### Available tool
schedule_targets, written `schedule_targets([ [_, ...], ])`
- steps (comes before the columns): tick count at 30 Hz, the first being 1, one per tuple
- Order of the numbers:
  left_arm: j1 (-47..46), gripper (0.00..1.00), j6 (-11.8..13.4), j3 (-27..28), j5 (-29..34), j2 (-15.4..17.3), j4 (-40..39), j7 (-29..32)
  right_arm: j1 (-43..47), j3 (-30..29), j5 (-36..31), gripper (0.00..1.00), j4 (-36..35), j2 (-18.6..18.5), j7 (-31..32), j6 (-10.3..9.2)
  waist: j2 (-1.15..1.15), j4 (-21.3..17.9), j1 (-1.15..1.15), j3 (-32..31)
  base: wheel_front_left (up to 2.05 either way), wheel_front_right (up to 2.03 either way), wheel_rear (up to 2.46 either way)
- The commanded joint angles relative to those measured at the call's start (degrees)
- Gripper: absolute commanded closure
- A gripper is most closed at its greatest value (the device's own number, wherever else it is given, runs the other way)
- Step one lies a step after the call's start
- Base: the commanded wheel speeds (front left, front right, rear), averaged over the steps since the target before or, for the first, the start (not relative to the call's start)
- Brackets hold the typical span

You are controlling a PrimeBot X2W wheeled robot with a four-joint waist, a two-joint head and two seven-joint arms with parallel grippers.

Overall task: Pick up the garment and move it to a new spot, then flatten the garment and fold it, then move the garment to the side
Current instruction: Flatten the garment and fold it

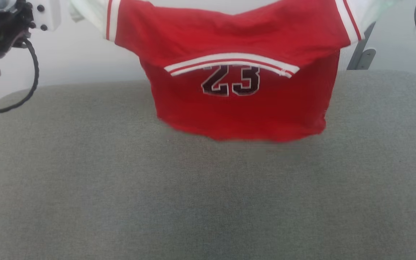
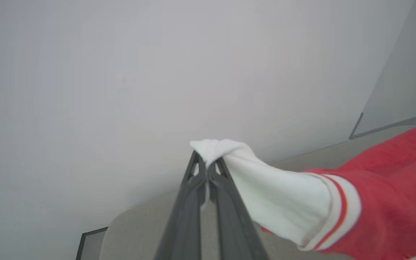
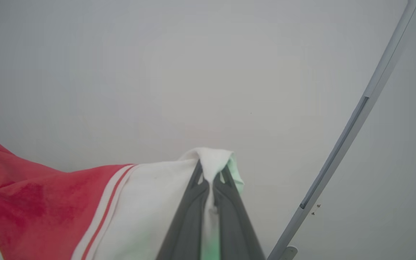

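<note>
Red garment [image 1: 237, 104] hanging stretched by both sleeves above the grey padded surface [image 1: 157, 198].
Our left gripper [image 2: 207, 168] is clamped on one white sleeve tip; the head view adds the number 23 and a hem that seems to touch the surface; our right gripper [image 3: 211, 178] pinches the other sleeve, a pale wall [image 3: 193, 72] behind.

"23" on the garment [image 1: 240, 108]

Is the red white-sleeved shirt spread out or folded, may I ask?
Spread: the red white-sleeved shirt hangs stretched between left hand and right hand, each pinching a sleeve.
</note>
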Motion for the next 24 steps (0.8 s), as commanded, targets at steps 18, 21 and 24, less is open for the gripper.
schedule_targets([
  [18, -15.6, 1.0, 1.6, -0.3, 9.5, -7.7, 13.1, -26.2, -18.7, 5.3, -12.0, 1.0, 20.0, 3.4, -23.6, -0.06, 0.0, 0.5, 0.0, 16.4, 0.0, 0.0, 0.0],
  [21, -19.5, 1.0, 3.0, 0.1, 11.9, -9.1, 15.3, -34.7, -22.7, 5.5, -15.4, 1.0, 24.4, 4.0, -29.8, -0.07, 0.0, 1.0, 0.0, 19.2, 0.0, 0.0, 0.0],
  [24, -22.4, 1.0, 4.0, 0.2, 13.9, -10.5, 18.0, -41.9, -25.8, 5.1, -18.8, 1.0, 27.4, 4.3, -32.6, -0.07, 0.0, 1.7, 0.0, 21.6, 0.0, 0.0, 0.0],
])
